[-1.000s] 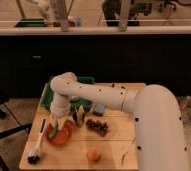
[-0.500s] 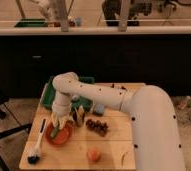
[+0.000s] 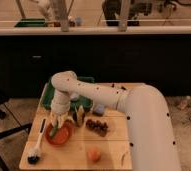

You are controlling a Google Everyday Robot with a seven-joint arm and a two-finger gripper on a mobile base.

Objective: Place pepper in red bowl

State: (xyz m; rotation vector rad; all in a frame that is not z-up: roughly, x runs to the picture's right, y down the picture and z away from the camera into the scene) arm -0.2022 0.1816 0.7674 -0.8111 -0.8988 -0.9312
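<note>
While the end effector (image 3: 57, 121) hangs at a slant over the red bowl (image 3: 65, 140), near the left edge of the tabletop (image 3: 74, 156), the pepper (image 3: 54, 131) shows as a dark green sliver right beneath it, over the bowl's left half. It seems to reach down to the bowl's floor, or very nearly. Whether the end effector grips the pepper or stands slack around it, I cannot tell (the two run together at that spot).

By my reading, the step in hand is the placing itself: carrying looks done, and what counts now is the release. The move under way calls for opening over the bowl's inside, not its rim, then lifting straight up so that nothing catches the pepper and drags it out. The bowl is shallow, so a sideways pull could roll the pepper over the edge.

Other things lie close by. A brush (image 3: 37, 145) lies along the left edge, toward the front-left corner, just beside the bowl. The green tray (image 3: 48, 98) fills the back-left corner behind the arm. A dark cluster (image 3: 96, 125) sits mid-tabletop, and an orange (image 3: 93, 154) lies near the front edge, apart from the bowl.
</note>
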